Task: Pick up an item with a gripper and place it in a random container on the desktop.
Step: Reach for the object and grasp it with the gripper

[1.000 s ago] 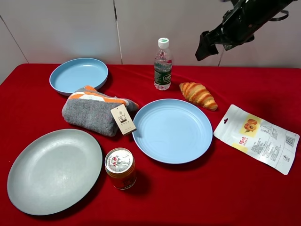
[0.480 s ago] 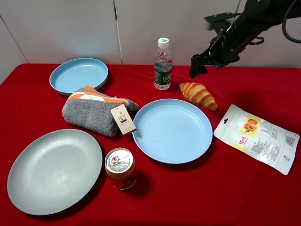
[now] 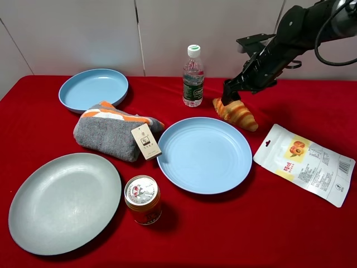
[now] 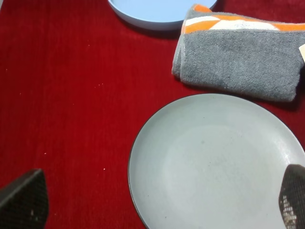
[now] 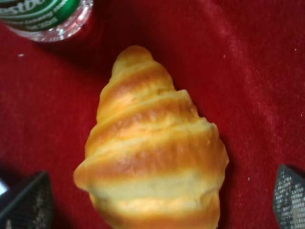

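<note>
Croissant [image 3: 236,113]: flat on the red cloth [image 3: 268,234], outside the light-blue plate [image 3: 204,154] and just past its far right rim; water bottle [image 3: 193,78] just beside its pointed end, white snack pouch [image 3: 304,163] near on the other side.
Right gripper [image 3: 228,96]: low over the croissant's bottle-side end, fingers spread wide; in the wrist view one mesh-padded fingertip [image 5: 289,200] on each flank of the pastry, both clear of it, red cloth showing in the gap on either side.
Croissant against right gripper: centred between the spread fingers, widest part nearest the wrist camera, pointed end aimed at the bottle; from the high view, unclear whether the finger ends touch the crust.
Left gripper [image 4: 157,198]: out of the high view; in its wrist view fingers set apart, holding nothing, above the grey-green plate [image 4: 214,157].
Light-blue plate: mid-table, bare.
Other things: folded grey and orange towel [image 3: 114,129] between the smaller blue dish [image 3: 93,89] and the grey-green plate; silver-lidded can [image 3: 143,199] upright, just in front of the light-blue plate's near left rim.
</note>
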You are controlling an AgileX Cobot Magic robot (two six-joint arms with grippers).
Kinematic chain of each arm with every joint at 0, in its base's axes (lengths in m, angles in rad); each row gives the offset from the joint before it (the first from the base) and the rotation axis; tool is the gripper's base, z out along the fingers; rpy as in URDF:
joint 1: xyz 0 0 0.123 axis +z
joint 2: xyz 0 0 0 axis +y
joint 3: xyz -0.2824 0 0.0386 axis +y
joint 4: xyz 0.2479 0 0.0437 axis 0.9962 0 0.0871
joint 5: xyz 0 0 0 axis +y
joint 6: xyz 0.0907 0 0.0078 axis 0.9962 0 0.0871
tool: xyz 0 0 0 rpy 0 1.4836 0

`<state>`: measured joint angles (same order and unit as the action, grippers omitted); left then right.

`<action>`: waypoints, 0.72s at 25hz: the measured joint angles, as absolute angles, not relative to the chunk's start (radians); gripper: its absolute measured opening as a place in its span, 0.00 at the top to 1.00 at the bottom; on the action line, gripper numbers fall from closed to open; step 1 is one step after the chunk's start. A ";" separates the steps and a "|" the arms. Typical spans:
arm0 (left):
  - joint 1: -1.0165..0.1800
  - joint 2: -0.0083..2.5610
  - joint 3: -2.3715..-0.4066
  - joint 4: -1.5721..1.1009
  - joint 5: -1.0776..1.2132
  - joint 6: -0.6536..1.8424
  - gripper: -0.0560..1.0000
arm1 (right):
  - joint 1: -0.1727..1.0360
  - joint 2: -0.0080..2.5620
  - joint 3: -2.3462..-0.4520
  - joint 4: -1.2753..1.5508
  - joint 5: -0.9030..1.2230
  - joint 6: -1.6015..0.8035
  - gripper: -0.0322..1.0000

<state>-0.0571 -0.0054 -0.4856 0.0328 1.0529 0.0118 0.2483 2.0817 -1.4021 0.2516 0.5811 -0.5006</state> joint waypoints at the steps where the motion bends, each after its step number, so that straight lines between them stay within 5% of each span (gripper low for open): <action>1: -0.057 -0.005 -0.486 0.033 1.053 0.012 0.03 | 0.248 2.088 -1.402 0.254 0.579 -0.501 0.30; 18: -0.057 -0.005 -0.486 0.033 1.053 0.012 0.03 | 0.248 2.168 -1.402 0.316 0.544 -0.551 0.30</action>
